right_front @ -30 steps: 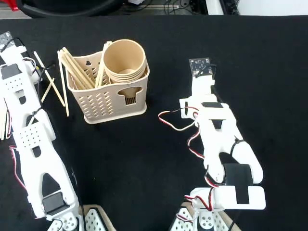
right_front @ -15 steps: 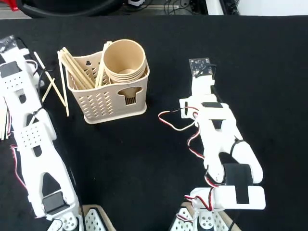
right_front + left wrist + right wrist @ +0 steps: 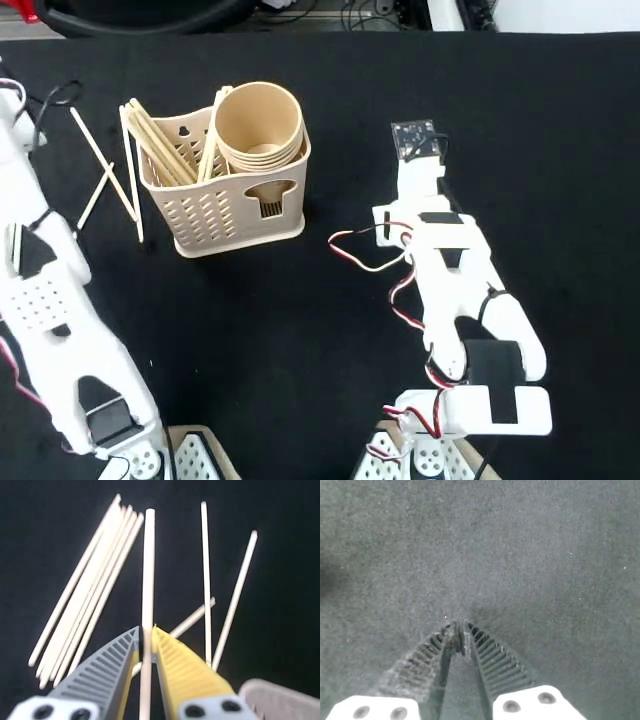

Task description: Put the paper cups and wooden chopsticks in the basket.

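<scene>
The beige basket (image 3: 235, 215) holds a stack of paper cups (image 3: 258, 122) and several wooden chopsticks (image 3: 160, 145) leaning in its left half. Three loose chopsticks (image 3: 108, 180) lie crossed on the black table just left of the basket. My left gripper (image 3: 146, 630) is shut on a single chopstick (image 3: 148, 565), held above a bundle of chopsticks (image 3: 90, 590) and a few loose ones (image 3: 205, 575) lying on the table. The left arm (image 3: 45, 300) runs along the table's left edge. My right gripper (image 3: 456, 627) is shut on nothing, pointing down at the bare cloth.
The right arm (image 3: 450, 270) sits folded right of the basket with a red and white cable loop (image 3: 360, 250) at its side. A corner of the basket (image 3: 280, 700) shows in the left wrist view. Open black table (image 3: 540, 150) lies to the far right.
The left arm has swung toward the table's far left corner, its wrist leaving the high view's edge. The right arm, the basket and the crossed chopsticks have stayed put.
</scene>
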You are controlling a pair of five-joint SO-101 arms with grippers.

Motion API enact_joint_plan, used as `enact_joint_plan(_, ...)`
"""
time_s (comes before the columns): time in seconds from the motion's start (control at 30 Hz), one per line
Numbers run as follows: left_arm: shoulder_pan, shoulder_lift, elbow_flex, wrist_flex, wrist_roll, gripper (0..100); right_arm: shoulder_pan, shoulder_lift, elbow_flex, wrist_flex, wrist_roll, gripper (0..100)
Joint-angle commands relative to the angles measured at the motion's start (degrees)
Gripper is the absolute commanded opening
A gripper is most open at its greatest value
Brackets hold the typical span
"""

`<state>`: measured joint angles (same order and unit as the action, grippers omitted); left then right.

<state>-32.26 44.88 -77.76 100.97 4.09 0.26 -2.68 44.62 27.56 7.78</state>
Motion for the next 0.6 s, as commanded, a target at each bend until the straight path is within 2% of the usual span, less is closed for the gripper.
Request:
enact_joint_plan(0.0, 1.5, -18.5, 19.1, 0.1, 0.4, 3, -1.1, -0.2, -3.1, 0.3, 0.9, 1.1)
enact_joint_plan(0.27, 4.5, -45.1, 41.7, -3.5, 0.7, 3, -1.1, -0.2, -2.9, 0.3, 0.9, 1.1)
enact_joint_plan(0.43, 4.8, -64.0, 58.4, -14.0, 2.5, 3, -1.1, -0.2, -2.9, 0.3, 0.9, 1.1)
enact_joint_plan(0.57, 4.8, -83.7, 74.6, -26.3, 4.6, 3, -1.1, -0.2, -2.9, 0.3, 0.9, 1.1)
